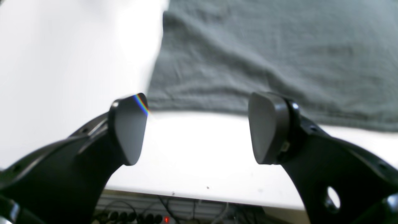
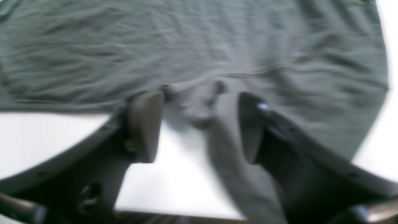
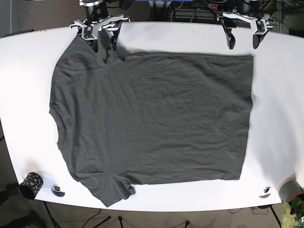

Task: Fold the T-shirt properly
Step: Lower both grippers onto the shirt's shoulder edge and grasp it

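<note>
A dark grey T-shirt (image 3: 152,118) lies spread flat on the white table (image 3: 28,71), sleeves toward the left of the base view and hem toward the right. My right gripper (image 3: 103,45) stands open at the far sleeve; in the right wrist view a bunched fold of the T-shirt (image 2: 186,46) lies between the parted fingers (image 2: 146,124) of the right gripper (image 2: 199,124). My left gripper (image 3: 242,43) hovers open over bare table just outside the far hem corner. In the left wrist view, the left gripper (image 1: 199,124) holds nothing and the T-shirt (image 1: 264,56) lies just ahead of it.
A black dotted cup (image 3: 31,184) and a small round object (image 3: 58,191) sit at the near left corner. Another small object (image 3: 265,193), a grey cup (image 3: 290,189) and a plant (image 3: 292,213) are at the near right. Cables (image 1: 161,214) hang behind the far edge.
</note>
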### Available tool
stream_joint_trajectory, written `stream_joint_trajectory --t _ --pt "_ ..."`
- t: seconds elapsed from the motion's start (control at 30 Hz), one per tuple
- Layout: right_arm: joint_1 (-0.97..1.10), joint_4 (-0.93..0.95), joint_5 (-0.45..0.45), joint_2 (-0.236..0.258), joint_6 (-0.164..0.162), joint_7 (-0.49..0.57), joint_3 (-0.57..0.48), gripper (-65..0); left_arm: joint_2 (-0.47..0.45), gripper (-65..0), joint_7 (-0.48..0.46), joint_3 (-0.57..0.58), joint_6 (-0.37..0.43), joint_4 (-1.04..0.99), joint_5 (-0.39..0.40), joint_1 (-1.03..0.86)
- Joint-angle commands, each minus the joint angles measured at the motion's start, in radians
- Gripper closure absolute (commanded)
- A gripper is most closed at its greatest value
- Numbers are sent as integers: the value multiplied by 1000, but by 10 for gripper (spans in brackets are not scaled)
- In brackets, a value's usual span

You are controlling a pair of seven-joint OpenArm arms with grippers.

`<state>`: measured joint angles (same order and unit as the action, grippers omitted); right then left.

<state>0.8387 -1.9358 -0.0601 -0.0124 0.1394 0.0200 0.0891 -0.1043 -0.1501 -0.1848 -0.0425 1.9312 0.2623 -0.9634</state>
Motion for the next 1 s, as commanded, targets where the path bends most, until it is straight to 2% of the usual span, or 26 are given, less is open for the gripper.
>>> stream_joint_trajectory --t 0.0,0.1,0.2,0.47,0.7,0.83,0.97 --pt "6 -17 -16 -8 4 22 24 -392 -4 -478 -18 -3 -4 17 32 4" --pt "6 -17 -86 -19 7 11 48 -392 -15 -474 -18 -8 -35 15 78 17" --pt "3 -17 -217 -2 7 -21 70 -395 -41 -472 -18 -8 -67 15 111 21" --pt "-3 -15 -637 148 7 -116 145 -395 -47 -472 -18 -8 -72 15 136 24" --pt "-3 -12 -930 249 7 -182 215 -395 -47 -471 -18 -9 -72 15 136 24" --pt "-6 -9 -1035 274 7 -252 278 -395 -48 -471 -18 -9 -72 15 136 25" --pt "-9 -6 -1081 274 7 -325 338 -395 -85 -471 -18 -8 -72 14 136 25"
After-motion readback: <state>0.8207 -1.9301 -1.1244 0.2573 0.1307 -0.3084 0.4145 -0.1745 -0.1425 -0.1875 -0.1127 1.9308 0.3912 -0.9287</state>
